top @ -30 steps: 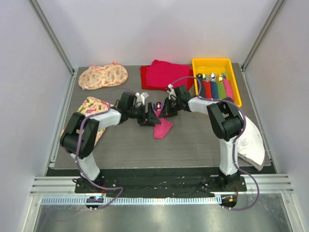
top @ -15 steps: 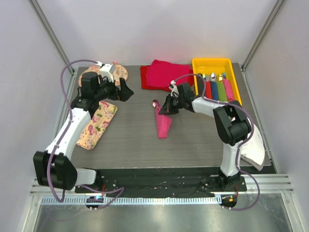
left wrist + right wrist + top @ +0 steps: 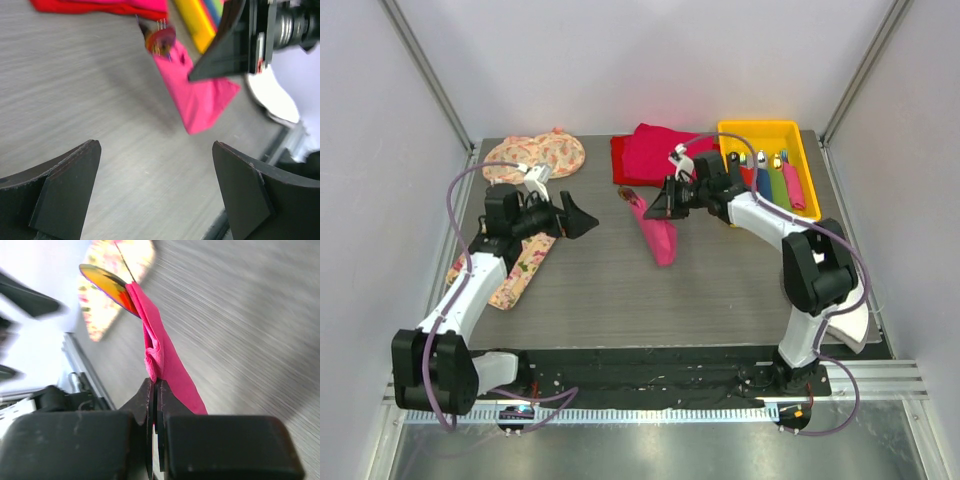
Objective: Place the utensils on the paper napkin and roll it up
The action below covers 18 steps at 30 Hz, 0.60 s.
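The paper napkin (image 3: pixel 659 234) is held up above the middle of the table (image 3: pixel 720 290). It is rolled into a narrow bundle that runs from far-left to near-right. At its far end the shiny heads of the utensils (image 3: pixel 631 196) come out of the roll. Their handles are hidden inside the paper.

The right gripper (image 3: pixel 660 207) is at the far part of the bundle, on its right side. In the right wrist view its fingers (image 3: pixel 142 399) are pressed together and pinch an edge of the pink paper (image 3: pixel 162 360). A spoon head (image 3: pixel 106 283) shows at the far tip of the roll.

The left gripper (image 3: pixel 586 218) is to the left of the bundle, well apart from it and touching nothing. Its fingers (image 3: pixel 67 192) are spread wide and it points to the right, toward the napkin (image 3: pixel 199 97).

Behind the roll, at the far edge, lies a red-magenta cloth pile (image 3: pixel 655 150). Just to the right of it is a yellow tray (image 3: pixel 757 128) with more coloured cutlery in it. Two round floral mats (image 3: pixel 533 157) lie at the far left. A long floral mat (image 3: pixel 523 268) lies partly under the left arm. A white cloth (image 3: pixel 845 295) lies at the right edge of the table.
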Each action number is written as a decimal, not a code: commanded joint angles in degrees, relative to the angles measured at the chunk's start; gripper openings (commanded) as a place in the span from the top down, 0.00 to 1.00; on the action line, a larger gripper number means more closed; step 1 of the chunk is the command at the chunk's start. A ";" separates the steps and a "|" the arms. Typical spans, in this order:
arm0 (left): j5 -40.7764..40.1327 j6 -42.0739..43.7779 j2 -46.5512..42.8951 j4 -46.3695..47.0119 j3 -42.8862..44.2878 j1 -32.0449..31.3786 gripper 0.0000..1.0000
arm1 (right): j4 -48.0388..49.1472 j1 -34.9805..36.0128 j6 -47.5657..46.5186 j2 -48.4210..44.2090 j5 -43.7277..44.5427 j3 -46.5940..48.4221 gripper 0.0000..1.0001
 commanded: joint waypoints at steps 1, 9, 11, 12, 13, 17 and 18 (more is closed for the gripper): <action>9.13 -9.84 -5.60 23.33 -5.97 0.18 0.00 | 2.39 0.34 0.18 -8.48 -5.55 5.52 0.99; 17.92 -12.92 -5.86 38.37 -9.05 -0.17 0.02 | 3.98 3.49 1.68 -16.04 -10.65 5.87 0.99; 19.15 -14.76 -5.60 41.88 -8.70 -0.35 0.02 | 3.80 4.46 1.85 -18.06 -11.09 6.31 0.99; 20.29 -15.65 -5.60 42.68 -8.44 -1.22 0.02 | 3.71 4.82 1.77 -18.68 -11.09 6.40 0.99; 20.65 -17.48 -5.69 43.30 -8.61 -2.01 0.03 | 3.71 5.69 1.77 -19.73 -11.00 6.49 0.99; 20.13 -20.40 -7.70 46.11 -10.45 -6.84 0.04 | 3.89 7.28 2.47 -21.67 -11.44 6.84 0.99; 19.60 -20.57 -8.23 46.55 -11.50 -7.72 0.04 | 3.89 7.54 2.47 -21.93 -11.70 6.75 0.99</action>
